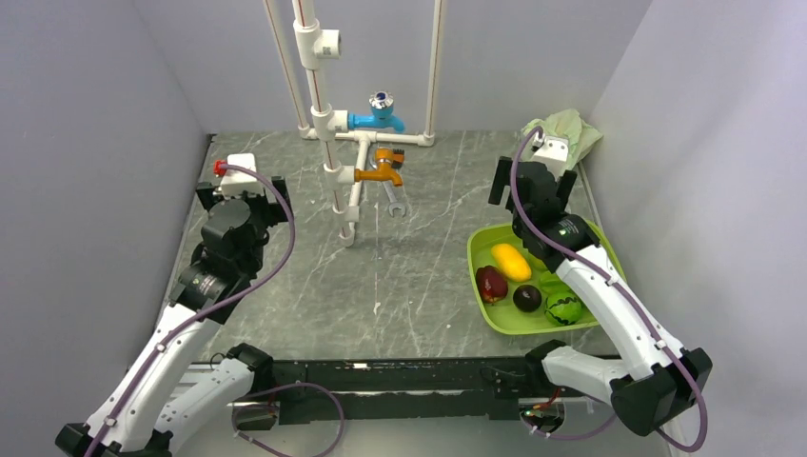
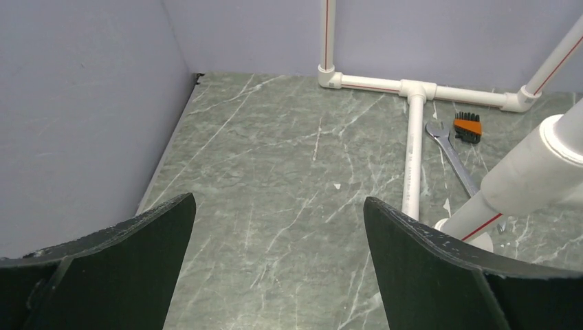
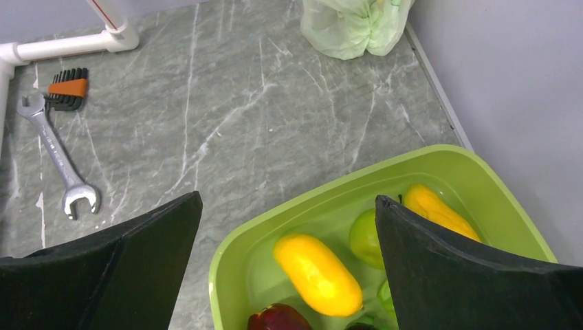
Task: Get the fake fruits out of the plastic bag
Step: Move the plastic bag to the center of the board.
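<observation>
The desk (image 1: 419, 286) carries a pipe frame (image 1: 328, 143) at its rear centre, rising from the back edge, with two taps (image 1: 378, 114) on it, one above the other. A wrench (image 1: 395, 200) lies on the desk just right of the frame's forward pipe, and a hex key set (image 3: 67, 89) sits just beside the wrench's far end. The plastic bag (image 1: 571, 129) rests in the rear right corner, against the side wall. In front of it, apart from it and near the right edge, sits the tray (image 1: 485, 243) — the fake fruits (image 1: 511, 262) lie in it. The right end effector (image 3: 287, 199) hangs over the tray's rear left rim; the left end effector (image 2: 278, 206) hangs over the desk's left side, left of the frame.
</observation>
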